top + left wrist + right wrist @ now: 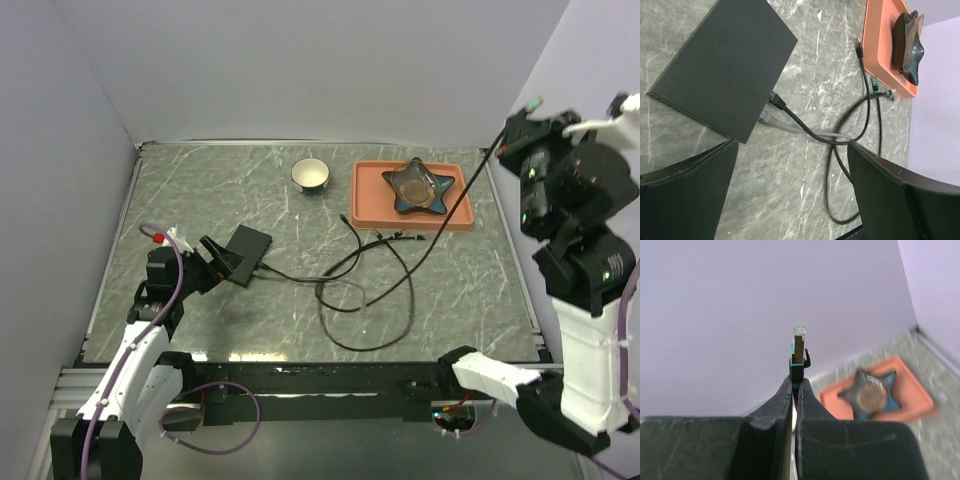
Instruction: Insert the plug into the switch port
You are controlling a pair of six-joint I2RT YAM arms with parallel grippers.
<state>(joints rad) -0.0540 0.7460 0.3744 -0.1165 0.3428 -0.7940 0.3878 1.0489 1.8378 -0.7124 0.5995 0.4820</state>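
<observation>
Aloft, right jaws clenched on plug — left jaws spread wide, low over bench near black switch

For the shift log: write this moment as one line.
right gripper: shut on plug, high above table | left gripper: open, near switch | plug: not inserted

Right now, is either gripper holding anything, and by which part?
Right gripper pinches the plug by its rear end, clear tip sticking out. Left gripper is open, holding nothing.
</observation>
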